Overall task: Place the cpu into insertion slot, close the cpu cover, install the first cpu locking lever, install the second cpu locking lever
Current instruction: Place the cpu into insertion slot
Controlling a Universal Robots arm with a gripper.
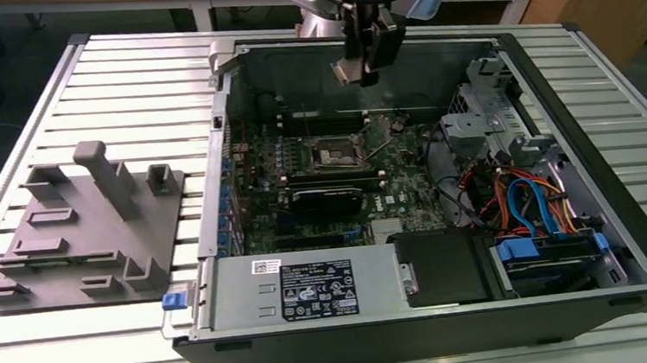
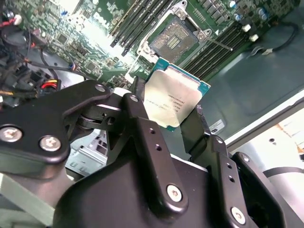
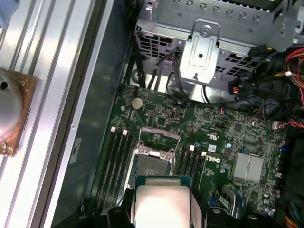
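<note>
end effector clamped on the cpu by two opposite edges (pale metal face toward the second wrist camera) | arm hangs tool-down over the open computer case, near its far wall in the exterior view | insertion slot below on the motherboard, well apart from the chip

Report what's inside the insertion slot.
The insertion slot holds no chip, only its dark contact bed. The cpu is clamped in the end effector, clear of it, and hides part of the slot in the first wrist view.
</note>
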